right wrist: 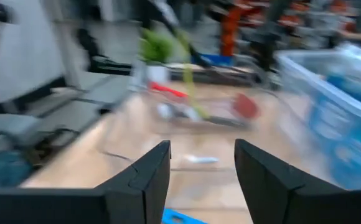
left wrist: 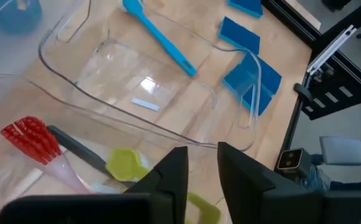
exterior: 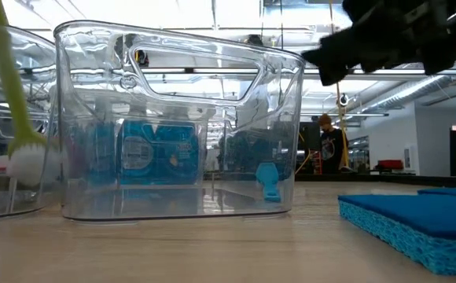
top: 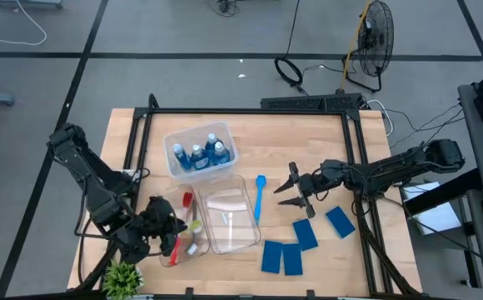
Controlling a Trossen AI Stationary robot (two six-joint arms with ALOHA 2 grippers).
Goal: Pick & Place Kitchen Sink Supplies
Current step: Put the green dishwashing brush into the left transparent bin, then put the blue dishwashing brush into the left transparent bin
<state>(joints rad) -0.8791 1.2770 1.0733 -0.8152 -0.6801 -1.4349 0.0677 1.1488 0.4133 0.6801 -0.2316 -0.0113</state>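
The yellow-green brush (top: pixel 194 225) hangs tilted in the nearer left clear bin (top: pixel 168 258), its white head (exterior: pixel 27 161) a little above the bin floor, beside the red brush (left wrist: pixel 28 140). My left gripper (top: pixel 177 227) hangs over that bin, shut on the yellow-green brush. The blue brush (top: pixel 259 196) lies flat on the table beside an empty clear bin (top: pixel 229 218). Several blue sponges (top: pixel 305 235) lie flat near the front right. Blue bottles (top: pixel 200 154) stand in the far bin. My right gripper (top: pixel 288 188) is open above the table, between the blue brush and the sponges. My left gripper has the yellow-green brush's handle (left wrist: pixel 202 208) in the narrow gap between its two fingers (left wrist: pixel 174 177), coming from above and slanting down. The brush is tilted, handle up (exterior: pixel 4 71), with its white head just above the bin floor. The exact place of contact is hidden by the fingers.
A small green potted plant (top: pixel 123 279) stands at the table's near left corner. A black frame (top: pixel 250 111) runs along the table's far and side edges. Bare wood (top: pixel 308 146) lies far of the right gripper. A person (exterior: pixel 330 145) stands far off in the room.
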